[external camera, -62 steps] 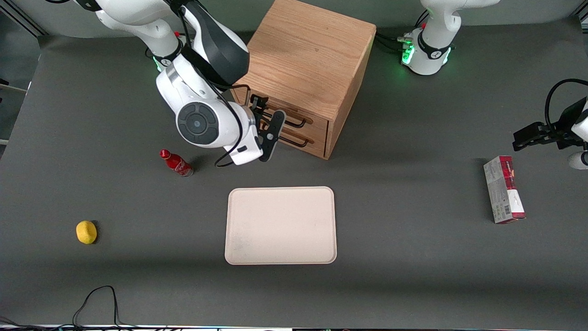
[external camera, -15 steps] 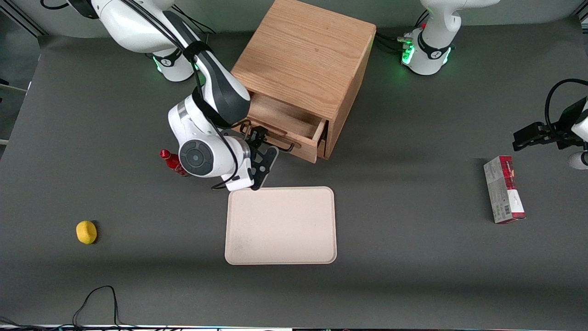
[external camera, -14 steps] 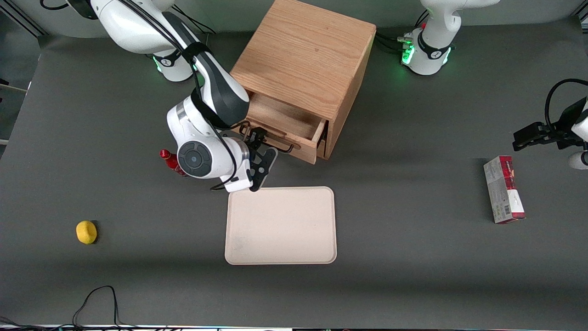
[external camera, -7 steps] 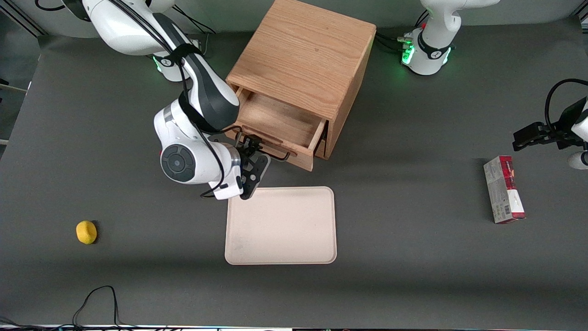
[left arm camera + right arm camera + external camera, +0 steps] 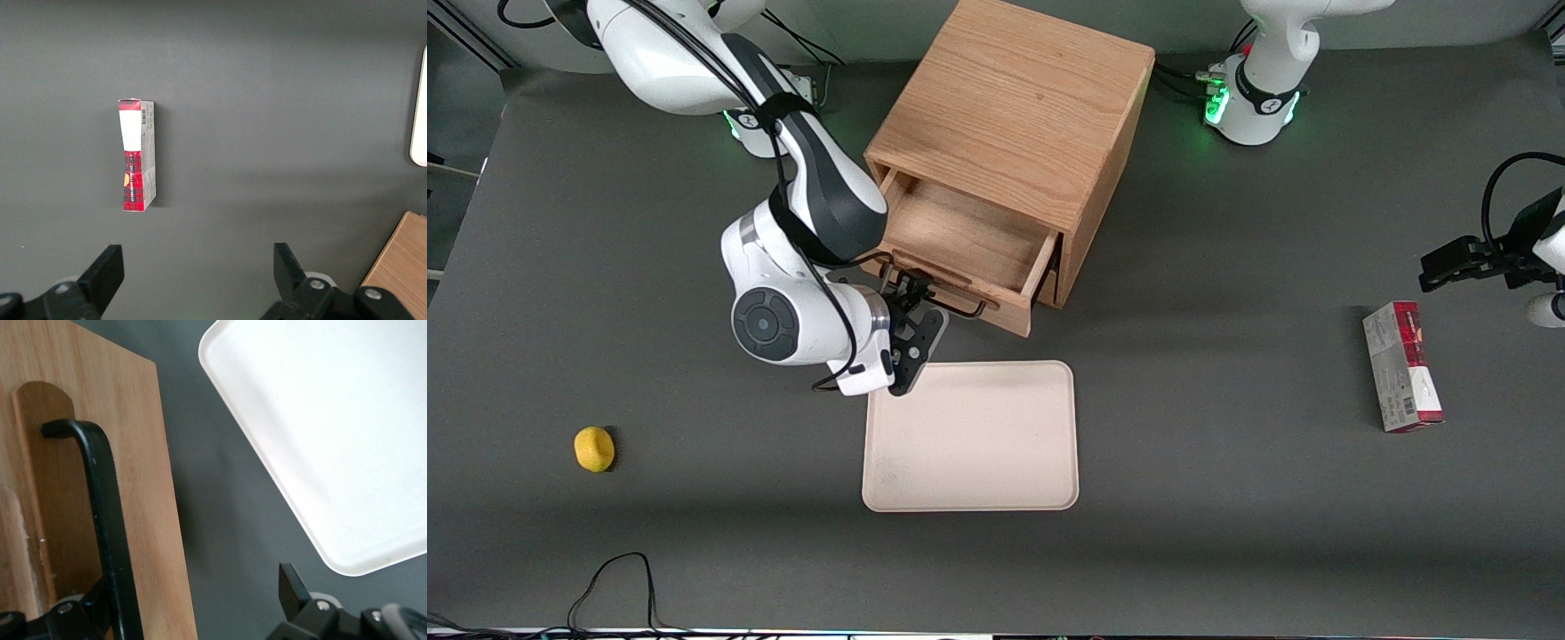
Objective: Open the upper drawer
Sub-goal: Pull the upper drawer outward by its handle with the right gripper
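The upper drawer (image 5: 960, 233) of the oak cabinet (image 5: 1018, 107) stands pulled out, its bare wooden inside showing. Its thin black wire handle (image 5: 953, 302) faces the front camera. My right gripper (image 5: 921, 304) is at that handle, between the drawer front and the tray. In the right wrist view the drawer front (image 5: 150, 487) and the black handle (image 5: 100, 493) fill one side. My gripper (image 5: 193, 587) is open, its fingers wide apart, with one finger (image 5: 90, 610) tucked against the handle bar. The lower drawer is hidden under the upper one.
A cream tray (image 5: 969, 436) lies on the dark table just nearer the camera than the drawer; its corner shows in the right wrist view (image 5: 320, 433). A yellow fruit (image 5: 594, 448) lies toward the working arm's end. A red-and-grey box (image 5: 1402, 366) lies toward the parked arm's end.
The upper drawer went from shut to pulled well out. My gripper moved with the handle toward the tray, and the arm now hides the red bottle.
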